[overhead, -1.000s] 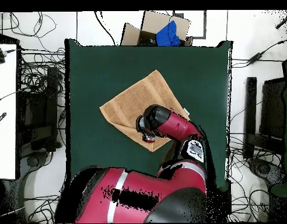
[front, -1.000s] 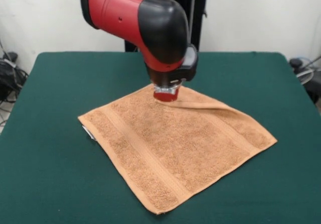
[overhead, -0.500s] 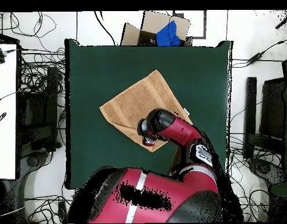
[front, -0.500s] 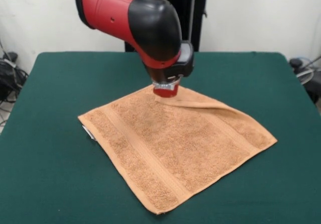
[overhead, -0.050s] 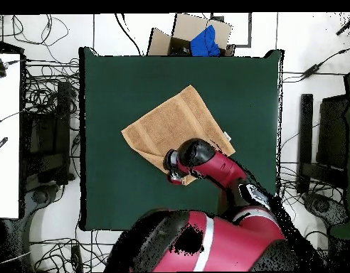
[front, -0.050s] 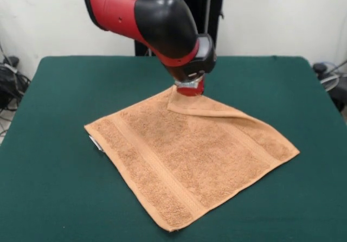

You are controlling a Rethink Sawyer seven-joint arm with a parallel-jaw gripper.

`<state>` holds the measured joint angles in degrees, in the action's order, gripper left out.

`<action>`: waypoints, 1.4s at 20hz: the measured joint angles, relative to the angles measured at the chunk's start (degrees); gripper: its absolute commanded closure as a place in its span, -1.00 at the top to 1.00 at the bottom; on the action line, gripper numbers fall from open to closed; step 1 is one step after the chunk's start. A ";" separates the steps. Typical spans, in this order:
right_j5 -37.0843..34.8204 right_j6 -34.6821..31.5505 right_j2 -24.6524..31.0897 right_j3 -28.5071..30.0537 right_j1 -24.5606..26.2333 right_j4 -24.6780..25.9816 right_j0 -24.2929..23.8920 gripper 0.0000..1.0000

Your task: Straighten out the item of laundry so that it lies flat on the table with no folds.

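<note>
**Towel corner under my gripper, fold present**

While the front view shows my gripper (front, -0.050s: 190, 88) at the towel's (front, -0.050s: 190, 160) far corner, I cannot tell how it is set. A flap lies folded over just below it; the remainder spreads flat on the table (front, -0.050s: 59, 106).

Overhead, my gripper (overhead, -0.050s: 173, 170) sits over the towel's (overhead, -0.050s: 171, 124) nearest corner.

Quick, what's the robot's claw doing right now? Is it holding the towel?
End effector: down at the folded-over far corner of the towel, just above it, not gripping it; open or shut cannot be told.
</note>
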<state>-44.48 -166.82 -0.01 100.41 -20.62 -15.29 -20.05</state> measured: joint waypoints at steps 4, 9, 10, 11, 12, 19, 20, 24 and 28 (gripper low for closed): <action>0.00 0.00 2.23 2.24 -0.33 0.00 -1.18 -1.00; -0.39 0.00 2.32 1.62 -1.14 1.91 0.50 -1.00; -1.08 0.00 2.32 0.78 -1.42 2.78 1.35 -1.00; -1.49 0.00 2.33 0.33 -1.57 3.20 1.74 -1.00; -2.70 0.00 2.30 -0.86 -1.99 4.26 2.71 -1.00; -14.87 0.00 1.14 -12.01 -3.41 12.17 7.87 -1.00; -16.62 0.00 1.00 -13.56 -3.47 13.02 8.19 -1.00; -24.97 0.00 0.82 -20.87 -3.64 16.18 8.81 -1.00; -30.12 0.00 0.71 -27.08 -3.64 17.85 8.79 -1.00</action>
<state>-74.60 -166.82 0.69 73.32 -24.26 2.56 -11.26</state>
